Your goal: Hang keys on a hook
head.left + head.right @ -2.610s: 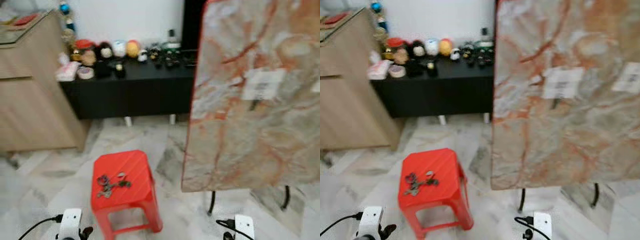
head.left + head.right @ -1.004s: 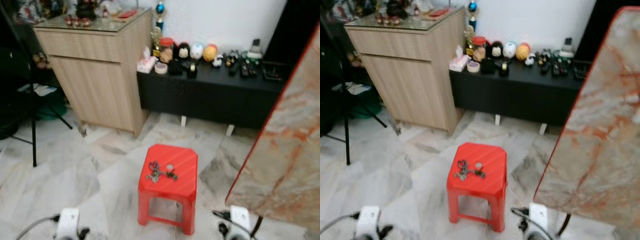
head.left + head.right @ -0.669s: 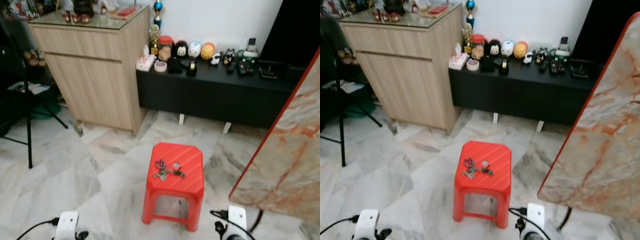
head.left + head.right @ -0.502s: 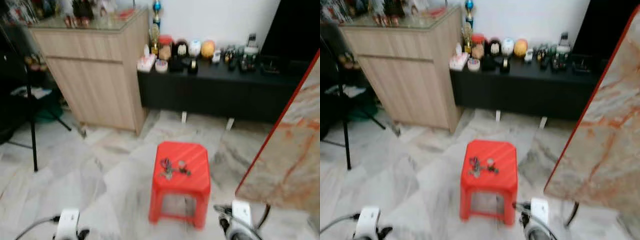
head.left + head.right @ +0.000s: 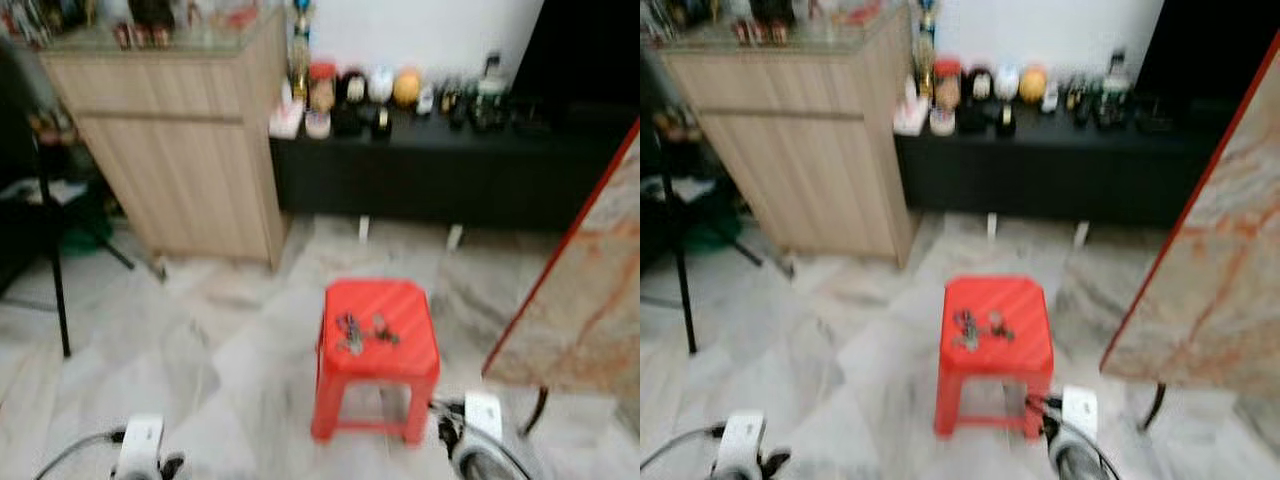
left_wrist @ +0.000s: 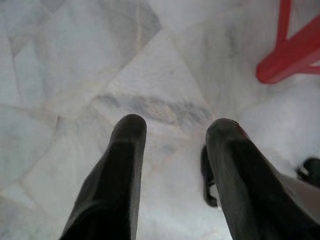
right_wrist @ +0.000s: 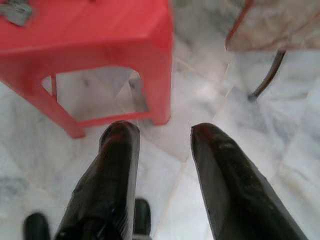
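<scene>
- The keys [image 5: 358,332] lie in a loose bunch on the flat top of the red stool [image 5: 378,352], a little toward its left half, with a small round tag or fob just beside them; the blur hides which piece is a ring and which a blade.
- My right pincer [image 7: 162,131] hangs low beside the stool's near right leg, its two black fingers spread apart with only floor between them, gripping nothing.
- My left pincer [image 6: 172,127] hangs over the marble floor [image 6: 100,60] well to the left of the stool, fingers likewise parted and empty.
- I judge the bunch to be light, hard metal, so weight is no worry, but it is floppy as a whole: lift one key and the rest will swing and rattle below it.
- Metal against the smooth plastic top will likely skid if I push sideways, so I would come straight down and pinch rather than scoop.
- The best hold, I think, is on the ring or the thickest cluster where the pieces cross, leaving a loop free to slip over a hook; pinching a single flat blade risks it twisting out.
- No hook is visible to me here; the marbled board [image 5: 585,300] stands at the right, close by the stool.
</scene>
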Controlling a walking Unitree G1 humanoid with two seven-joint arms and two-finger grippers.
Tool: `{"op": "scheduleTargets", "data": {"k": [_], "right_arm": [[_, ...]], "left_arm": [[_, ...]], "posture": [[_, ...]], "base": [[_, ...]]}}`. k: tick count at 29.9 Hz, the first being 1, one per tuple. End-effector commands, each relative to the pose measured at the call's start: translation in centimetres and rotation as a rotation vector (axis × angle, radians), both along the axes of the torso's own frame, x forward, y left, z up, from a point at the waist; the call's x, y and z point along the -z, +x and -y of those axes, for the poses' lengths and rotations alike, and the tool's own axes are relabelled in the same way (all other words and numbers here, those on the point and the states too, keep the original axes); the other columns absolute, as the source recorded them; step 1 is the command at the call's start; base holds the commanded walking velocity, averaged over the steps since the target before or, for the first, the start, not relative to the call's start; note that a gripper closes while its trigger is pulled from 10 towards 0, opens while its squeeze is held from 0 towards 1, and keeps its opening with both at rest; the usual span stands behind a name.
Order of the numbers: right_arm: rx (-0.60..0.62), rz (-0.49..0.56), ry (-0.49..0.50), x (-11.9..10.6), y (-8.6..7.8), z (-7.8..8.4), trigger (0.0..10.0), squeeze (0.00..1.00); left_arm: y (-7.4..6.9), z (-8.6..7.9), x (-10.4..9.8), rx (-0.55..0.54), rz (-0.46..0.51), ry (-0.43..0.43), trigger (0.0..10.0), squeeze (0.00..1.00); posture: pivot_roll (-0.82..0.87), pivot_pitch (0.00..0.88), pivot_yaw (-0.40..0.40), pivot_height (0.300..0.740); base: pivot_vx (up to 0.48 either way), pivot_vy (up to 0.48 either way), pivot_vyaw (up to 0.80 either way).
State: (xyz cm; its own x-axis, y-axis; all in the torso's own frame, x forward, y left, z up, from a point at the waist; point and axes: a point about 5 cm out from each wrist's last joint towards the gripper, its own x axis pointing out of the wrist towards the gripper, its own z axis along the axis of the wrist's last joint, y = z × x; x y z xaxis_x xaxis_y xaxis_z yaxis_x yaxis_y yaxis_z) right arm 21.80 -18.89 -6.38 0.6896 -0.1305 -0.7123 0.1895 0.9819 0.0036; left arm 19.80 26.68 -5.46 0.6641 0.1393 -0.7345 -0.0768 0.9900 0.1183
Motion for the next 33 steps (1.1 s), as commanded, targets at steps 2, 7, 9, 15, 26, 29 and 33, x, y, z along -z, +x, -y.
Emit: {"op": "scheduleTargets", "data": {"k": [2, 7, 9, 15, 26, 29, 33], "right_arm": [[-0.024, 0.071, 0.025, -1.0, 1.6, -1.2, 10.0, 0.0], [-0.047, 0.159, 0.035, -2.4, 3.5, -1.8, 10.0, 0.0], [-0.054, 0.203, 0.037, -3.1, 4.4, -2.1, 10.0, 0.0], [-0.08, 0.382, -0.008, -5.8, 6.8, -2.1, 10.0, 0.0], [-0.146, 0.668, -0.184, -9.9, 8.3, -1.9, 10.0, 0.0], [-0.141, 0.723, -0.182, -10.5, 8.1, -1.9, 10.0, 0.0], [-0.137, 0.71, -0.195, -10.5, 8.0, -2.0, 10.0, 0.0]], "left_arm": [[-1.1, -0.7, 0.4, -0.001, -0.04, 0.023, 10.0, 0.0], [-1.1, -0.7, 0.4, -0.002, -0.038, 0.024, 10.0, 0.0], [-1.0, -0.7, 0.3, -0.003, -0.037, 0.022, 10.0, 0.0], [-1.0, -0.6, 0.3, -0.007, -0.027, 0.018, 10.0, 0.0], [-1.0, -0.6, 0.3, -0.041, -0.014, 0.005, 10.0, 0.0], [-1.0, -0.6, 0.3, -0.056, 0.003, -0.007, 10.0, 0.0], [-1.0, -0.6, 0.3, -0.068, 0.011, -0.023, 10.0, 0.0]], "posture": [[0.07, 0.059, 0.012, 0.74], [0.07, 0.059, 0.012, 0.74], [0.07, 0.059, 0.012, 0.74], [0.07, 0.066, 0.009, 0.74], [0.06, 0.064, 0.01, 0.74], [0.06, 0.064, 0.012, 0.74], [0.05, 0.065, 0.014, 0.74]], "base": [[0.0, 0.0, 0.0], [0.0, 0.0, 0.0], [0.0, 0.0, 0.0], [0.0, 0.0, 0.0], [0.0, 0.0, 0.0], [0.0, 0.0, 0.0], [0.0, 0.0, 0.0]]}}
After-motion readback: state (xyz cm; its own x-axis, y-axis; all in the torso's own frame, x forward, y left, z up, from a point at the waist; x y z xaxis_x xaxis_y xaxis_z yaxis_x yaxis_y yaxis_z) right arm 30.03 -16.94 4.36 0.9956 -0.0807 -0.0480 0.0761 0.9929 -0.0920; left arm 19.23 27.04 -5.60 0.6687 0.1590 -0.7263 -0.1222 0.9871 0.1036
